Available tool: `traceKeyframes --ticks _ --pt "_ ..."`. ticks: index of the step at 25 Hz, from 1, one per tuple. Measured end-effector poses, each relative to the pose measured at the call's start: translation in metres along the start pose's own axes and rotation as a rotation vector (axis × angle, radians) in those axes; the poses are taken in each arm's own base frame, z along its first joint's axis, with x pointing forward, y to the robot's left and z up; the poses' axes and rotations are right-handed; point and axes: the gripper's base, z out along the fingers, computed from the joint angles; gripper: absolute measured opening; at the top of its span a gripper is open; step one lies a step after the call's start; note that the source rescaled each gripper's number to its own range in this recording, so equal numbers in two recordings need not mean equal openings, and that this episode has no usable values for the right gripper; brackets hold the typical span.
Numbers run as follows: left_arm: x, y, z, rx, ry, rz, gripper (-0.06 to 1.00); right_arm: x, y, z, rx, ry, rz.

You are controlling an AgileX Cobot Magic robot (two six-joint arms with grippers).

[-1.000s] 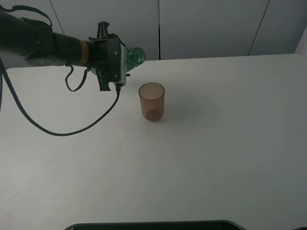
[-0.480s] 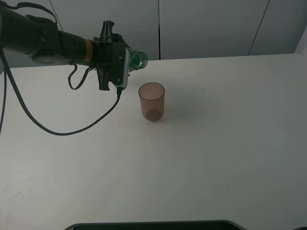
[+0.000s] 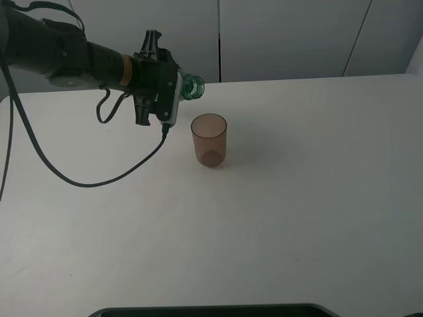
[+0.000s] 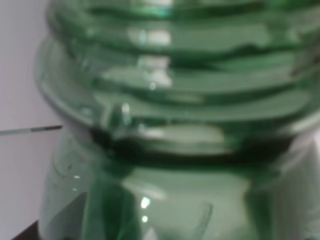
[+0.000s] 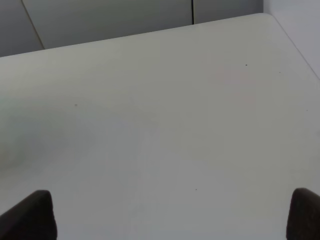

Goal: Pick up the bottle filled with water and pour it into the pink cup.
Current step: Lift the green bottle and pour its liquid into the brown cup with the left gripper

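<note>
A white table point(image 3: 297, 198) fills my overhead view, with grey wall panels point(image 3: 284, 39) behind it. My left end effector point(image 3: 170, 92) hangs above the far left part of the table, clamped tight on the bottle point(image 3: 192, 86). The bottle is tipped nearly level, its open green mouth pointing toward the pink cup point(image 3: 209, 140). The cup stands upright on the table, just below and to the right of that mouth, not touching it. A black cable point(image 3: 99, 177) loops down from the arm.

The left wrist camera gives me only the bottle point(image 4: 170, 125) up close and blurred: its ribbed, threaded neck. The right wrist camera shows what the overhead view does not: the right end effector point(image 5: 167, 215), its two dark fingertips point(image 5: 30, 215) spread wide over the table.
</note>
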Motion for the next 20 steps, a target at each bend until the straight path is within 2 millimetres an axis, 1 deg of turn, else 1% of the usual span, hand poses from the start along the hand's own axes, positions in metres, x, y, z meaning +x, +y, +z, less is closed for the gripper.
traceKeyframes --ticks 5,13,20 --pt "0.0008 -0.0003 0.0 0.003 0.009 -0.002 0.0 0.0 0.0 0.0 0.0 0.0 0.0" --pt "-0.0067 -0.0019 0.0012 0.013 0.009 0.056 0.0 0.0 0.0 0.0 0.0 0.0 0.0" --pt "-0.0049 -0.0026 0.0011 0.021 0.028 0.077 0.0 0.0 0.0 0.0 0.0 0.0 0.0"
